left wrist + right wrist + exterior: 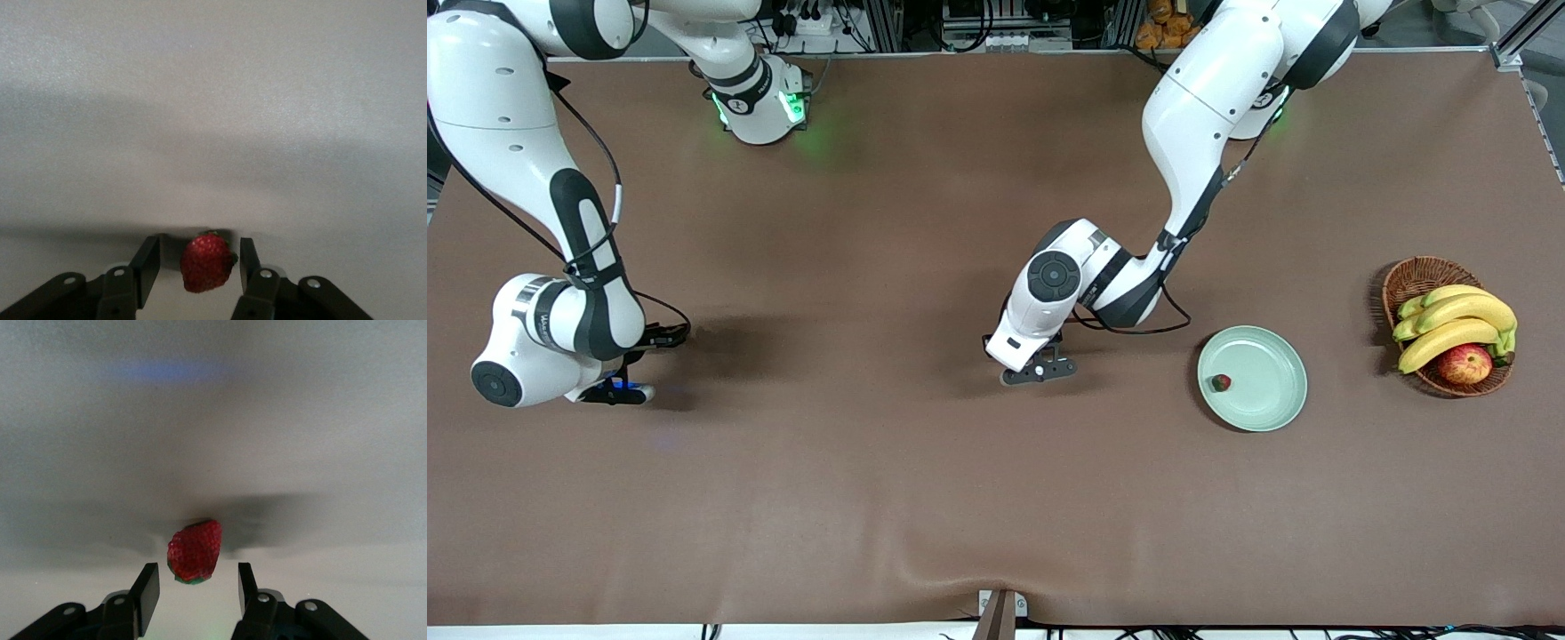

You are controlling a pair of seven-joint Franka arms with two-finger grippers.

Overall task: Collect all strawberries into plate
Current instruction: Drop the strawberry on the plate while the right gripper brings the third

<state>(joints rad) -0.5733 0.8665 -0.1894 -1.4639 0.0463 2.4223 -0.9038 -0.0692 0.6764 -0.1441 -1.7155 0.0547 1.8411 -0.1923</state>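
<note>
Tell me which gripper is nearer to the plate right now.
Left. The left gripper is low over the table beside the plate, toward the right arm's end, fingers open around a strawberry. The right gripper is at the end of the arm on the left in the front view.

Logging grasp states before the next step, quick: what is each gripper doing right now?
Left gripper: open, fingers either side of a small red strawberry, gaps showing, not clamped.
Right gripper: open, another small red strawberry just ahead of its fingertips.

even overhead light; soft shadows; wrist views washed out.
</note>
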